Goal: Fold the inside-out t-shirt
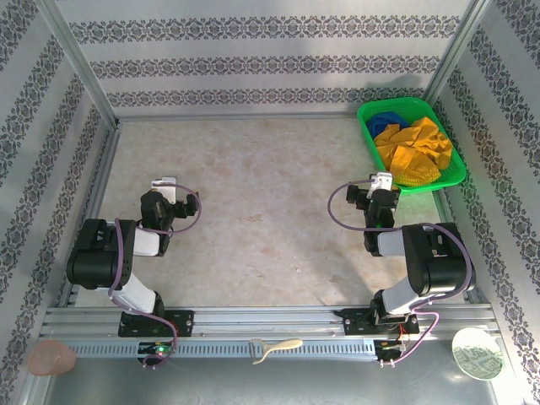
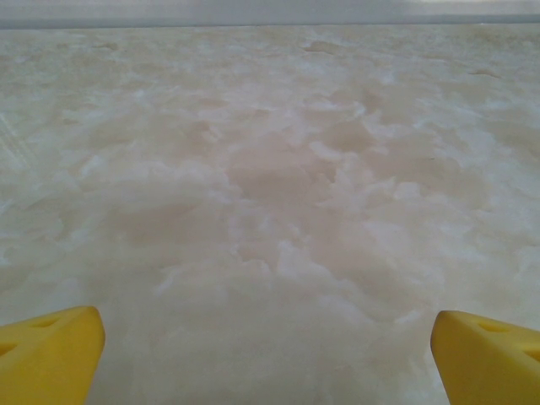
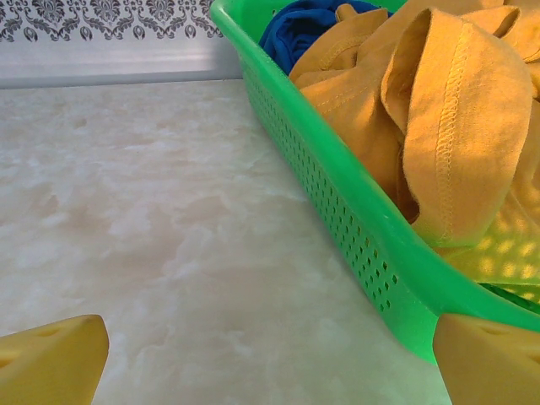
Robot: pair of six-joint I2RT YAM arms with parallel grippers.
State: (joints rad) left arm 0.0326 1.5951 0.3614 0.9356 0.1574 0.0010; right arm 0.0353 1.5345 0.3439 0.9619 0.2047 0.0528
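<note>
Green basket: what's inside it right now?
A crumpled orange-yellow t-shirt fills most of the green basket, with a dark blue garment at its far end, partly under the shirt. The basket floor beneath them is covered.

I have both arms bent at the elbow, bases at the table's (image 1: pixel 270 253) near edge. My left gripper (image 1: pixel 166 183) sits over the table's left half, jaws spread wide, its yellow fingertips (image 2: pixel 51 350) far apart. My right gripper (image 1: pixel 382 180) points toward the far right corner, jaws just as wide.
</note>
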